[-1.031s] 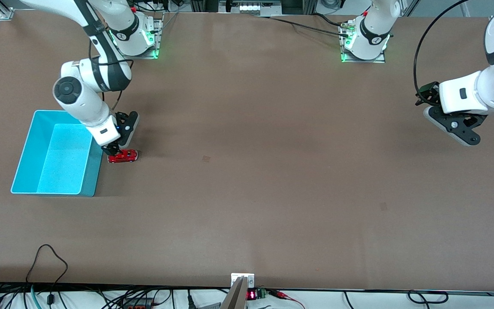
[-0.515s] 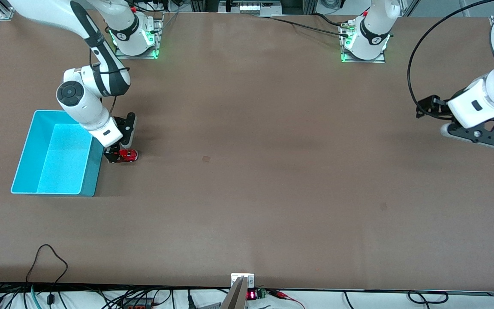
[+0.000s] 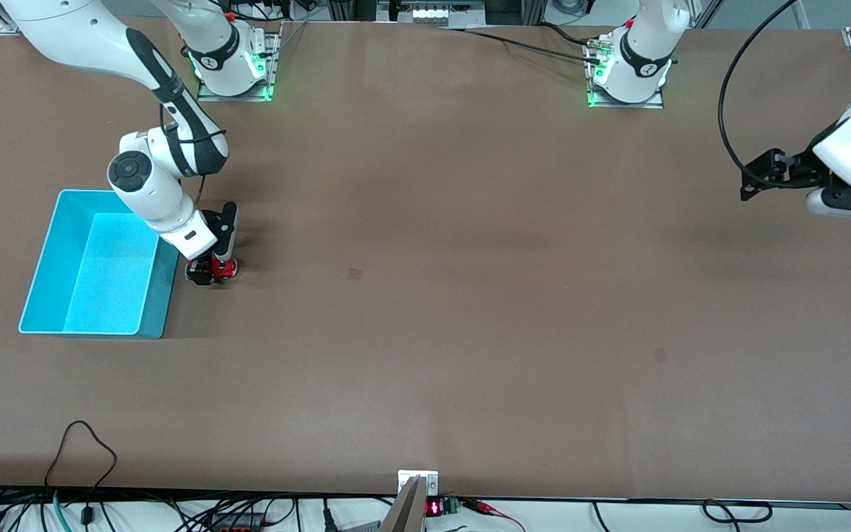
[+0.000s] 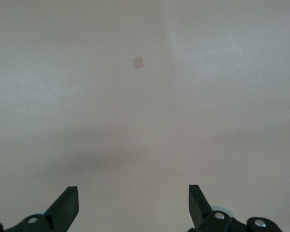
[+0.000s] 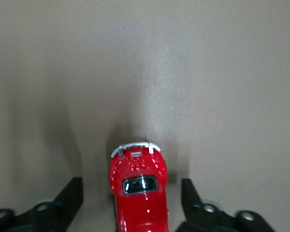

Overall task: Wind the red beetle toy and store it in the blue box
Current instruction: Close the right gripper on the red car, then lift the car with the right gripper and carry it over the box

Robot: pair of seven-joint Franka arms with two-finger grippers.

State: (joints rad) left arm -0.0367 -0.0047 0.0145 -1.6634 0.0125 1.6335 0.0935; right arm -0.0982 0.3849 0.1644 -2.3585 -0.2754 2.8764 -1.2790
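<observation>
Partly hidden beneath the right arm's black two-finger gripper [image 3: 210, 269], one tiny glossy red beetle-shaped toy car [image 3: 213, 271] sits on the brown table [image 3: 470, 295], just beside the wall of the single light cyan-blue rectangular plastic bin [image 3: 41, 262] that faces the table's middle. From the front camera only slivers of red show around the gripper; the car's wheels cannot be made out there. The right wrist view fills in more: the car's [image 5: 138, 191] rounded roof, dark window and silvery bumper lie between the two black fingers [image 5: 70, 195], which stand spread on either side with table showing in the gaps, so nothing is clamped. The car's lower end is cut off by that picture's edge. The bin stands toward the right arm's end of the table, its smooth inside holding nothing that shows.

Toward the table's other end, the left arm's black gripper [image 3: 769, 177] hangs in the air over bare tabletop near the table's edge, waiting; part of that arm runs out of the front picture. Its wrist view shows two fingertips [image 4: 67, 203] set wide apart with nothing between them, over plain table marked by one small square patch [image 4: 138, 62].

Counted: two arms, two grippers, one car, one bin.
</observation>
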